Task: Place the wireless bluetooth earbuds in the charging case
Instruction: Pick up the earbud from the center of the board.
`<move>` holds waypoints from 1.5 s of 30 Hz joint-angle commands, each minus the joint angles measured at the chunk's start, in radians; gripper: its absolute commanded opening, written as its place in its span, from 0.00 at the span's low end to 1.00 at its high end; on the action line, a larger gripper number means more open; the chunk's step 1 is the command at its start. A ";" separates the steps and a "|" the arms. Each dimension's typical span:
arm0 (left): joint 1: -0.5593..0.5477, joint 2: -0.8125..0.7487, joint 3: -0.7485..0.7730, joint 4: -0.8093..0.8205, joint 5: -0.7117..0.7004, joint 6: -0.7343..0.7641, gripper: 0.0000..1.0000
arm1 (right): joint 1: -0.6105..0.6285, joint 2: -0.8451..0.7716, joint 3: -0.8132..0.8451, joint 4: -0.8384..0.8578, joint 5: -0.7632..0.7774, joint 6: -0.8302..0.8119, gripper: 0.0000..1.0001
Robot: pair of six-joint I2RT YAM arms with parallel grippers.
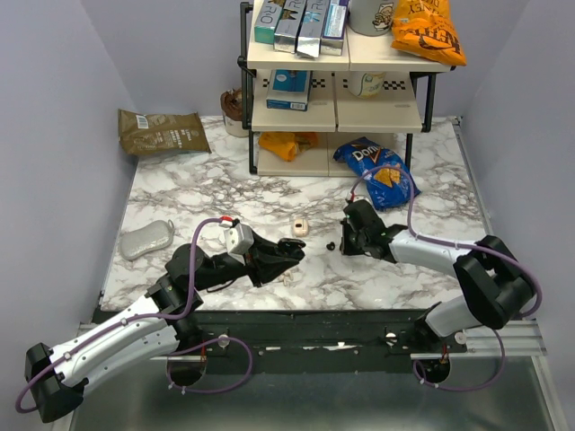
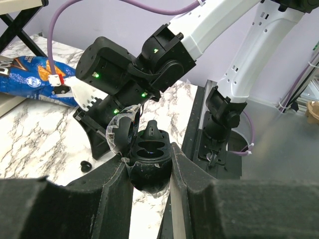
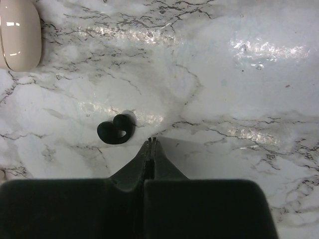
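My left gripper [image 2: 149, 169] is shut on a small black case [image 2: 148, 167] with a clear hinged lid [image 2: 122, 129] standing open. It shows two empty wells, and a black bud-like piece [image 2: 151, 132] stands at its far rim. In the top view the left gripper [image 1: 292, 251] is at table centre. A pale beige charging case [image 1: 299, 225] lies shut on the table, and also shows in the right wrist view [image 3: 17, 32]. A glossy black earbud [image 3: 115, 130] lies on the marble just left of my right gripper [image 3: 152, 143], which is shut and empty. That earbud also shows in the other views [image 1: 331, 244] [image 2: 85, 165].
A black-framed shelf rack [image 1: 332, 99] with boxes and snack bags stands at the back. A blue chip bag [image 1: 382, 171] lies before it. A brown bag [image 1: 162, 132] lies back left and a grey pouch [image 1: 146, 239] at the left. A small pale bit [image 1: 286, 278] lies under the left gripper.
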 commanded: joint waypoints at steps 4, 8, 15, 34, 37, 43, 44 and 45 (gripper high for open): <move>-0.011 -0.004 -0.005 -0.011 -0.024 0.007 0.00 | -0.003 0.055 0.029 0.065 -0.073 -0.015 0.01; -0.011 0.000 -0.005 -0.011 -0.020 0.005 0.00 | 0.000 0.073 0.046 0.071 -0.081 -0.024 0.01; -0.012 0.010 -0.008 -0.006 -0.022 0.005 0.00 | -0.003 0.110 0.075 0.066 -0.070 -0.046 0.01; -0.014 0.019 -0.011 -0.002 -0.027 0.005 0.00 | -0.001 0.171 0.158 0.092 -0.186 -0.167 0.04; -0.014 0.017 -0.011 0.000 -0.027 0.005 0.00 | -0.001 0.176 0.172 0.080 -0.170 -0.167 0.09; -0.014 0.010 -0.006 -0.014 -0.034 0.010 0.00 | -0.003 0.096 0.160 0.046 -0.041 -0.136 0.26; -0.014 0.005 -0.006 -0.014 -0.037 0.012 0.00 | -0.003 0.081 0.155 0.039 -0.032 -0.132 0.28; -0.014 0.002 -0.008 -0.014 -0.037 0.012 0.00 | -0.003 0.069 0.154 0.039 -0.031 -0.135 0.31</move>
